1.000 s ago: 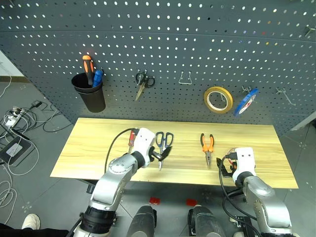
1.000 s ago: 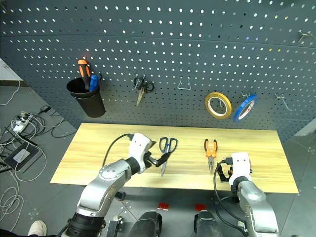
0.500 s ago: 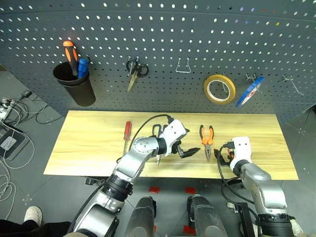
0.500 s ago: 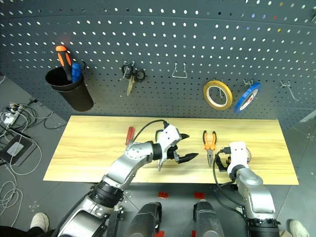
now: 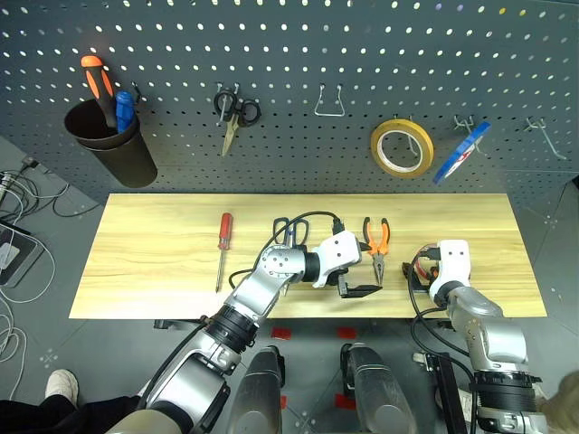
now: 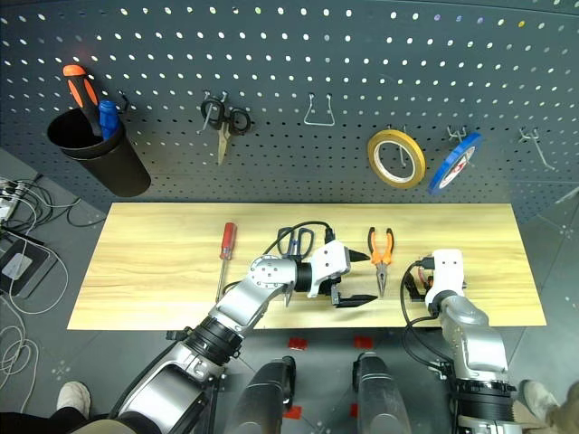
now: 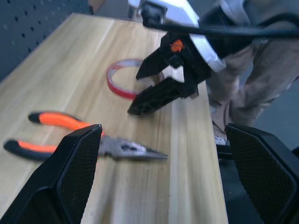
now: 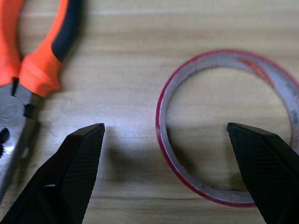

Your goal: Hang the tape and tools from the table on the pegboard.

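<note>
No readable writing on anything. Pegboard (image 5: 289,81): dark grey, rows of holes. Tabletop (image 5: 154,262): light wood. On it, taking the pliers (image 5: 376,242) (orange-and-black handles) as reference: large scissors (image 5: 288,237) left, red-handle screwdriver (image 5: 223,246) further left, thin red tape ring (image 8: 224,126) right. Left claw (image 5: 355,282) wide, empty, beside pliers; right claw (image 7: 159,88) wide over tape.

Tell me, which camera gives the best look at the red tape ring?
The right wrist view: the red tape ring lies flat there, nearly whole. The left wrist view shows part of it behind the right gripper. In the head views that gripper mostly covers it.
</note>
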`<state>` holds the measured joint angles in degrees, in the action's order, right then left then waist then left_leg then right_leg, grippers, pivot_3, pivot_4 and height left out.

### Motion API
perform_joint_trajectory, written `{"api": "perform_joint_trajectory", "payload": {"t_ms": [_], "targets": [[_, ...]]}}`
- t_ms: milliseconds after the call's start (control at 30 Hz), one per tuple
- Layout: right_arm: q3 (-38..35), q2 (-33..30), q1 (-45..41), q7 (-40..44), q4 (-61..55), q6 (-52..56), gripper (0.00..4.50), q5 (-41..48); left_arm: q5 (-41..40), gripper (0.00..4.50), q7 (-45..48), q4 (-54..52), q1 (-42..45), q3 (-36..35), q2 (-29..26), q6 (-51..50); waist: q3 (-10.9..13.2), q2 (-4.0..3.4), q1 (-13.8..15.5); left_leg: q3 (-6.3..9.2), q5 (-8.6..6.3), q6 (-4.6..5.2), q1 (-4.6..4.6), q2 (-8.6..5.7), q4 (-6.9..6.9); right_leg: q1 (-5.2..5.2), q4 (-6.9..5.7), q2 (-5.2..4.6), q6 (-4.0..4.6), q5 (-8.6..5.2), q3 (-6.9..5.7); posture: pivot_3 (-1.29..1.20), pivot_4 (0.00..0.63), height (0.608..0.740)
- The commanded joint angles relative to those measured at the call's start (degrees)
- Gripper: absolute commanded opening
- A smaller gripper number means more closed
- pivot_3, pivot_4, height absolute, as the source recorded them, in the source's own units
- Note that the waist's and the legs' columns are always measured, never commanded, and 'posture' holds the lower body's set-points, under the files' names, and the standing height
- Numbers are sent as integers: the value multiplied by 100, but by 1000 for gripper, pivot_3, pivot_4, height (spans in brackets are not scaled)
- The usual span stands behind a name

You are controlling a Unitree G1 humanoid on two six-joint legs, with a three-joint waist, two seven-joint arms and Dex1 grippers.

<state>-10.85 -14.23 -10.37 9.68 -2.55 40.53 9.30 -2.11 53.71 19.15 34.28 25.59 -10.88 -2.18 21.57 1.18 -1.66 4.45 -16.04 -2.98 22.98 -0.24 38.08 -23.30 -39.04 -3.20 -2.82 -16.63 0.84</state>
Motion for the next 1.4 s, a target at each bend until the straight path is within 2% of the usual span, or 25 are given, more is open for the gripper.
{"api": "perform_joint_trajectory", "payload": {"t_ms": [33,433,700,933,1067,1200,1400], "targets": [[-153,34,-24,1,50,-22,3964,142,49,4500,89,14,83,-10,58,197,24,5,0,1,0,0,0,0,1,0,0,0,-1,0,0,42,456,740],[-206,127,-101,-26,259,-133,24,171,42,4500,122,168,204,-175,106,170,62,8,2,2,0,0,-1,1,-3,-2,2,1,-1,0,0,55,454,740],[-206,150,-112,-101,258,-214,24,131,8,4500,73,104,184,-233,101,209,61,9,3,4,0,-1,-1,1,-3,-2,3,1,-2,0,0,53,420,740],[348,-88,595,11,-1029,-449,24,-181,-220,4500,-4,-984,-364,-514,-209,-271,47,-10,3,10,13,-24,14,5,-12,-26,4,-1,-2,0,0,43,343,740],[786,-259,1199,207,-1785,-950,24,-396,-365,4500,-229,-1661,-729,-761,-343,-721,10,-13,5,10,21,-37,43,2,-4,-51,1,-6,-5,2,-2,41,298,740],[1089,-381,1735,150,-2198,-1820,24,-822,-626,4500,-561,-2652,-1231,-1073,-453,-1359,-124,-13,6,14,24,-43,80,4,-3,-86,1,-6,-4,2,-7,50,257,740],[1102,-449,1563,-290,-1898,-2910,24,-1507,-726,4500,-960,-2964,-1147,-1149,-282,-1698,-400,-10,33,10,31,-56,82,-7,1,-80,4,-11,-9,5,-15,56,215,740]]}}
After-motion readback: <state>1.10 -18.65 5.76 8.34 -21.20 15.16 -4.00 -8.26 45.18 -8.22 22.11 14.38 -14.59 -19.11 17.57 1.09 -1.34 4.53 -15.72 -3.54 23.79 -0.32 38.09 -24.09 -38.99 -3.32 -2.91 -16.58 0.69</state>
